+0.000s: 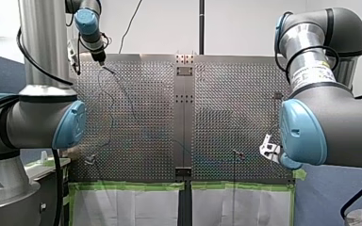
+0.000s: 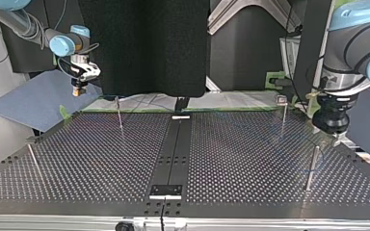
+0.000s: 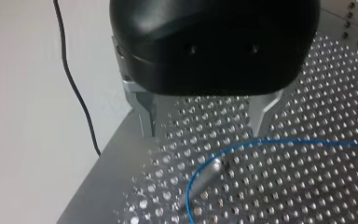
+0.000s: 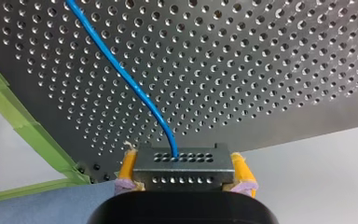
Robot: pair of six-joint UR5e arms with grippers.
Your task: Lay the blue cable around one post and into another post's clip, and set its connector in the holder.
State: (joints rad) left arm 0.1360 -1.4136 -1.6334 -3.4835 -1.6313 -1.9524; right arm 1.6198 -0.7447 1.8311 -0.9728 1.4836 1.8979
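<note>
Your right gripper [image 4: 183, 161] is clamping the connector [image 4: 182, 173] between its yellow pads [image 4: 128, 168], hovering just off the edge of the table [image 4: 270, 70]. You're seeing the cable [image 4: 121, 74] running from the connector across the table. Your left gripper [image 3: 204, 132] is hanging above the table's corner, fingers spread wide and holding nothing, while the cable is curving beside a post [image 3: 200, 184] standing on the table.
</note>
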